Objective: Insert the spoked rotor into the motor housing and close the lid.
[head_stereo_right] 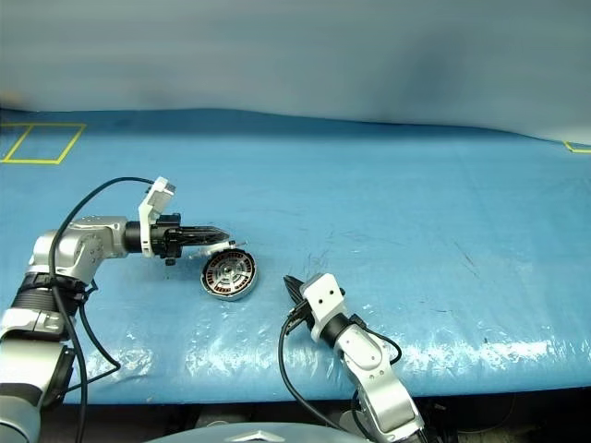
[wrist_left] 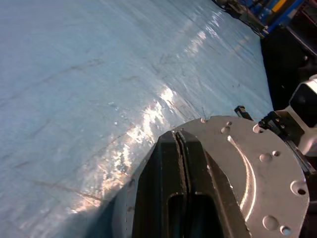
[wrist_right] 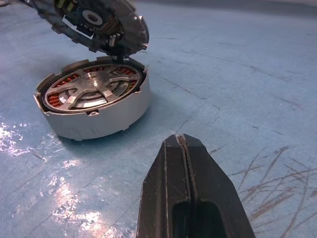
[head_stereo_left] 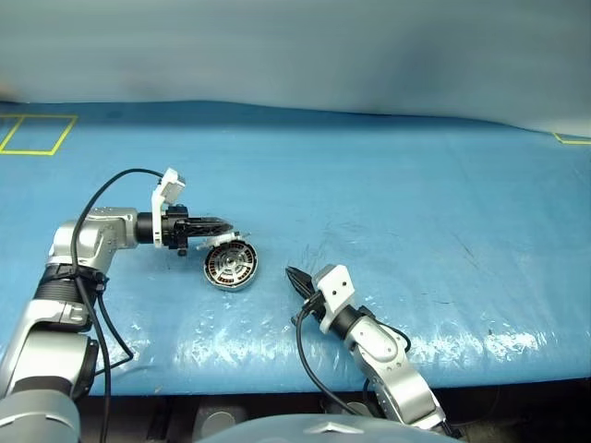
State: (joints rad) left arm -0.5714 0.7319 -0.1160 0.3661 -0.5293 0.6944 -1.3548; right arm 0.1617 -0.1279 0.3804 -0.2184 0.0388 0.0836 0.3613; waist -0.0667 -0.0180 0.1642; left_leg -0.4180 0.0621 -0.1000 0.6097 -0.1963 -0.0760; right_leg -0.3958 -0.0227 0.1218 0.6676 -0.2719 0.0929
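our left gripper (head_stereo_left: 229, 225) is pinched shut, pressing on the half-open lid (wrist_right: 106, 25). the wheel (wrist_right: 89, 91) already sits inside the round case (wrist_right: 99, 116) on the blue table (head_stereo_left: 388, 185). we should push down slowly and evenly. our right gripper (wrist_right: 184, 148), shut too, waits nearby.

Lab/workshop: blue-covered bench (head_stereo_left: 388, 185), taped floor marks (head_stereo_left: 37, 134)

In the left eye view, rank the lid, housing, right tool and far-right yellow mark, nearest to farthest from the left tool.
1. Lid, at the left tool's tip.
2. Housing, just under the lid.
3. Right tool, to the right, nearer the robot.
4. Yellow mark, far right edge.
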